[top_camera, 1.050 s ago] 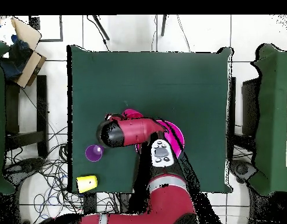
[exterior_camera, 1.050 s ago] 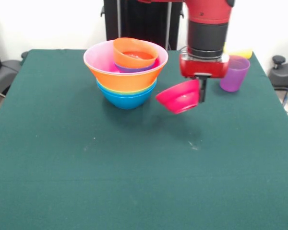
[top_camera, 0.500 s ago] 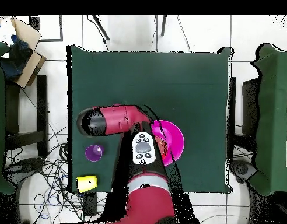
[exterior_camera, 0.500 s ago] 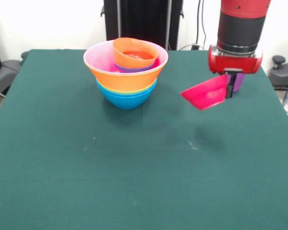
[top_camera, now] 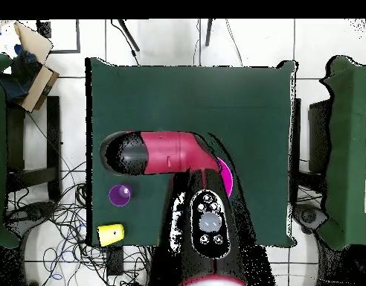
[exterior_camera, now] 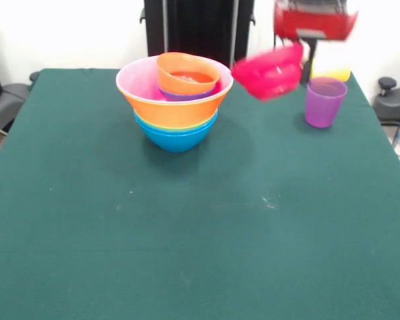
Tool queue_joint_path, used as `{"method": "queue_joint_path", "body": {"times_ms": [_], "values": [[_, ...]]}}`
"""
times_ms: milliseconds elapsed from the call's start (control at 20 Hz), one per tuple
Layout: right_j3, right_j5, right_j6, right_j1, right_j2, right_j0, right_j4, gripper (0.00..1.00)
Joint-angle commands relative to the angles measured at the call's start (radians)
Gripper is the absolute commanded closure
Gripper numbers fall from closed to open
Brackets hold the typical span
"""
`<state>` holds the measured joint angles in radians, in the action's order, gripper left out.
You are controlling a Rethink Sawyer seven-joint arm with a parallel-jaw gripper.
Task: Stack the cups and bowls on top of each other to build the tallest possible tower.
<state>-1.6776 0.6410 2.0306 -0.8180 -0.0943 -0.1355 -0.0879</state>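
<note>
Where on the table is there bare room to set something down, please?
The whole near half of the table in the front view is bare, as is the strip left of the tower. It is crowded at the far right: the purple cup stands and the yellow cup lies there, with the crimson bowl held in the air beside them.

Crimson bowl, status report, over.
Gripper shut on crimson bowl, held tilted, high above the table. Tower standing beside it. Purple cup upright well behind the gripper.
</note>
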Motion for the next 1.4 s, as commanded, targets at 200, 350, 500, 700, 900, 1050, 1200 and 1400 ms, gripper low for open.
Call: {"method": "queue_joint_path", "body": {"times_ms": [200,350,500,700,900,1050,1200,1400], "values": [[-0.147,0.220,-0.162,-0.244,-0.057,-0.118,0.009,1.00],[-0.178,0.208,-0.184,-0.272,-0.067,-0.152,-0.003,1.00],[-0.215,0.192,-0.207,-0.301,-0.076,-0.181,-0.011,1.00],[-0.261,0.169,-0.211,-0.328,-0.082,-0.206,-0.016,1.00],[-0.292,0.135,-0.208,-0.335,-0.093,-0.224,-0.026,1.00],[-0.311,0.110,-0.195,-0.332,-0.097,-0.233,-0.033,1.00],[-0.335,0.075,-0.180,-0.324,-0.104,-0.244,-0.039,1.00],[-0.378,0.019,-0.158,-0.315,-0.111,-0.258,-0.045,1.00]]}}
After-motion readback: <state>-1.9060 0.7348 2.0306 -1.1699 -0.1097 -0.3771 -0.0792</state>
